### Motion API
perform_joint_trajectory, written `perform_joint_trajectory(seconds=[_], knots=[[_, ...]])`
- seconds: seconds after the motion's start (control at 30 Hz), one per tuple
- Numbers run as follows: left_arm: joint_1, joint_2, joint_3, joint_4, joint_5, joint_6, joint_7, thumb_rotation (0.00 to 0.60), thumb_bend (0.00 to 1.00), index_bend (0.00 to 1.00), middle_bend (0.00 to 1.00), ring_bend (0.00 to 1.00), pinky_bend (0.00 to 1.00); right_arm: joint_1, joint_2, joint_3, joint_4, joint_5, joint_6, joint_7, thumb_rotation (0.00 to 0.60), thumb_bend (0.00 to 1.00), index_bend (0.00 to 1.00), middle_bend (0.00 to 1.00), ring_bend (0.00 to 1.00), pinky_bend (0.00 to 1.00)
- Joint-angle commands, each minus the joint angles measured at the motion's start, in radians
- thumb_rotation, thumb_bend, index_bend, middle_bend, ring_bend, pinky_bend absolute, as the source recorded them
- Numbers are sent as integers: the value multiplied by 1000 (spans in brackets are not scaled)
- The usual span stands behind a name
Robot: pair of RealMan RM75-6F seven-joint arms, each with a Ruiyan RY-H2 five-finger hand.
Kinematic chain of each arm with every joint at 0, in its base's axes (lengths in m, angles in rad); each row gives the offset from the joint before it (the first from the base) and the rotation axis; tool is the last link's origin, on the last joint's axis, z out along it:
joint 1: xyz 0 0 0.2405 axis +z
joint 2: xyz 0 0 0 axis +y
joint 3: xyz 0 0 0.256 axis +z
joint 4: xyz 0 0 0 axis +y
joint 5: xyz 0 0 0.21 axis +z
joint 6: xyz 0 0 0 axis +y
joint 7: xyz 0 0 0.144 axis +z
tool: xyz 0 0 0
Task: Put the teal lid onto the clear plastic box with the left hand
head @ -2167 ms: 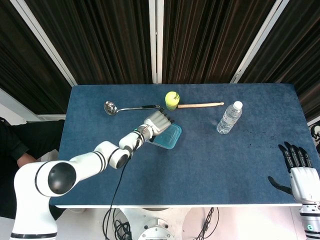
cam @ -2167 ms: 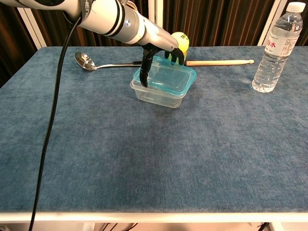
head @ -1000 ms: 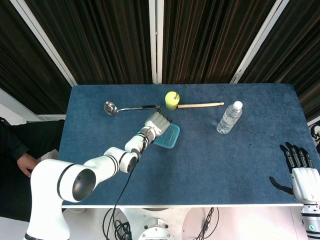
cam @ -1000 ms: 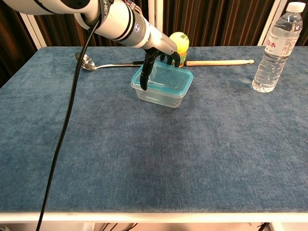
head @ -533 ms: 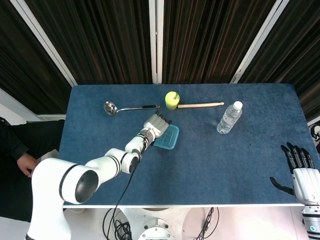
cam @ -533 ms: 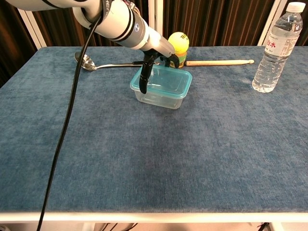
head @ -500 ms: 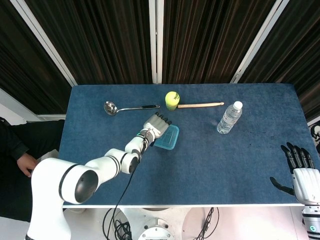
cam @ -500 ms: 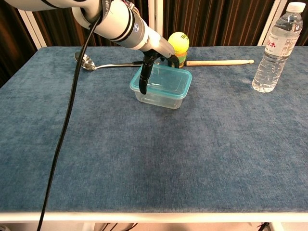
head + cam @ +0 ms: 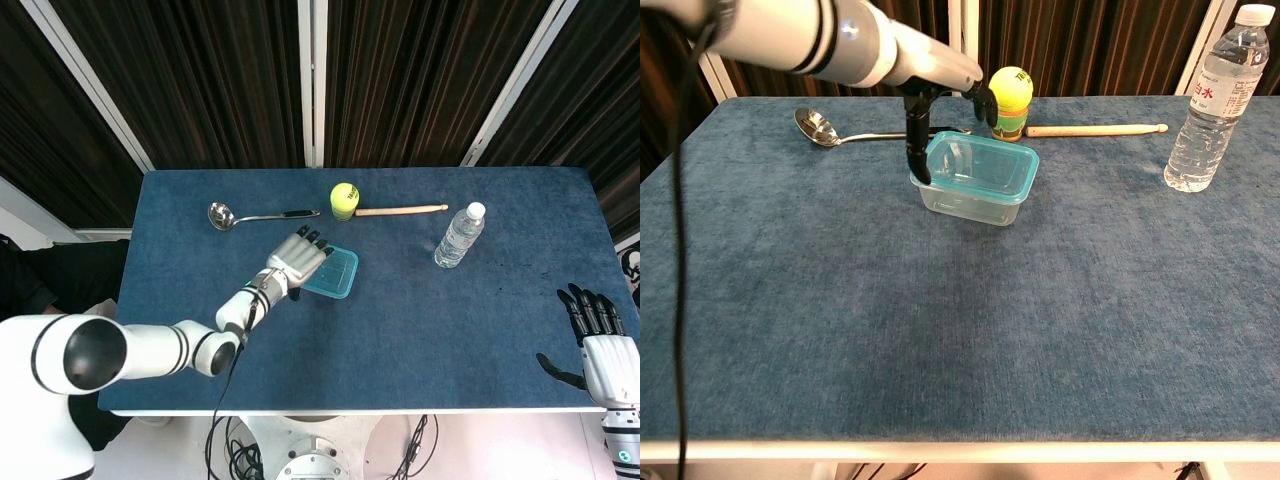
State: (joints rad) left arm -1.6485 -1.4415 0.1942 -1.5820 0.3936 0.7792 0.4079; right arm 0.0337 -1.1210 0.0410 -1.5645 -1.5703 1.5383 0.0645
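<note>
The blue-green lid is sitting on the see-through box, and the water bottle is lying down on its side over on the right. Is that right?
Not quite. The water bottle is standing upright, cap on top, as the chest view shows. The rest holds: the teal lid sits on the clear plastic box, and the bottle is over on the right.

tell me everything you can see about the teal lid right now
The teal lid is a rounded rectangle of see-through teal plastic with a thicker, deeper-coloured rim. It sits flat and square on top of the clear plastic box on the blue table, covering the opening. The left robot hand hangs at its back-left corner, fingers spread and pointing down; whether any touch the lid is unclear.
</note>
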Motion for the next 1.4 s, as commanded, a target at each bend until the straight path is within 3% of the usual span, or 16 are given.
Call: perform_joint_trajectory(seconds=[0.03,0.23,1.0,1.23,1.4], knots=[[88,19,-3,-88,116,107,26,600,0,230,161,37,33,2,-2,-1,-1,-3,-2,-3,600,120,0,0,0,1],[151,-5,-14,-103,150,157,87,600,0,234,167,42,32,2,2,-2,-13,-7,2,-16,600,120,0,0,0,1],[249,-62,-84,-25,87,57,193,600,0,233,167,42,32,3,1,-5,-26,-5,-2,-32,600,120,0,0,0,1],[280,-56,-158,-4,157,92,161,600,0,230,167,42,32,1,2,-5,-34,-5,2,-43,600,120,0,0,0,1],[270,-88,-200,82,143,43,167,600,0,218,164,42,29,-1,2,-7,-39,-7,5,-47,600,120,0,0,0,1]])
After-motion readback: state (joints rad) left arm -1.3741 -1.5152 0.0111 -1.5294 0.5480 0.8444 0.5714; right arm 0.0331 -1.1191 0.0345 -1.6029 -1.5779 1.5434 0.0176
